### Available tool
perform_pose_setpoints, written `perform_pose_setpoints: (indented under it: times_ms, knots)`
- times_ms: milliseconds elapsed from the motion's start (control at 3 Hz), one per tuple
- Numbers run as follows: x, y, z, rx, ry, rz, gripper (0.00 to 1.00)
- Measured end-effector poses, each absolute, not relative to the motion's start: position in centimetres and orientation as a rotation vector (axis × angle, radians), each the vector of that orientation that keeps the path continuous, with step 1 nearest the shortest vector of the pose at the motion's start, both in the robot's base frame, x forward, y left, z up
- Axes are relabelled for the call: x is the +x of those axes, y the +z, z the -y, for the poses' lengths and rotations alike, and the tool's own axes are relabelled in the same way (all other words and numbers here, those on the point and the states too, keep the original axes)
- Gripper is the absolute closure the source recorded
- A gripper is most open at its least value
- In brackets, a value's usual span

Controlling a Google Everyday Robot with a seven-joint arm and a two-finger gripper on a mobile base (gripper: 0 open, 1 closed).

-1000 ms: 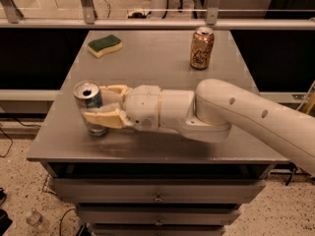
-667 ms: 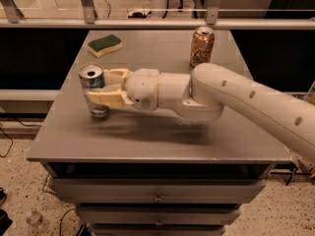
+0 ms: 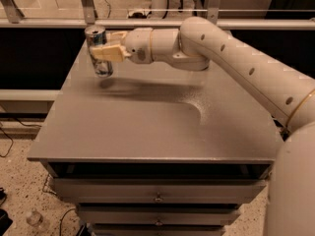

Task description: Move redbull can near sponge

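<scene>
Grey bench (image 3: 147, 132), far-left corner: the tool (image 3: 101, 53) clamps the redbull can (image 3: 102, 69) at mid-height, seemingly lifted. Likely light, thin-walled and slick; firm mid-body grip suits.

1. The grey table (image 3: 147, 127) fills the middle of the camera view, with drawers (image 3: 157, 193) under its front edge.
2. The gripper (image 3: 101, 53) is over the table's far left corner, its tan fingers (image 3: 109, 50) clamped on the sides of the redbull can (image 3: 102, 69).
3. The can is upright, silver top showing. Its base appears slightly above the table, with a shadow (image 3: 118, 85) on the surface just below.
4. The white arm (image 3: 236, 53) reaches in across the table's far right side.
</scene>
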State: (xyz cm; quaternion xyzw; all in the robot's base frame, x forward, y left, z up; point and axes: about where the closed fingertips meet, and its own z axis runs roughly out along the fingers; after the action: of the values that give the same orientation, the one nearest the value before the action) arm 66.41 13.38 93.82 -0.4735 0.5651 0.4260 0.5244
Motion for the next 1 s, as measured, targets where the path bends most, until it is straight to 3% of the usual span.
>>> perform_pose_setpoints:
  times_ms: [333,1000]
  knots:
    - [71.4,93.5,-13.4,-1.083,0.996,-1.418,1.00]
    - [76.3,91.4,-10.9,-0.877,0.900,-1.531,1.00]
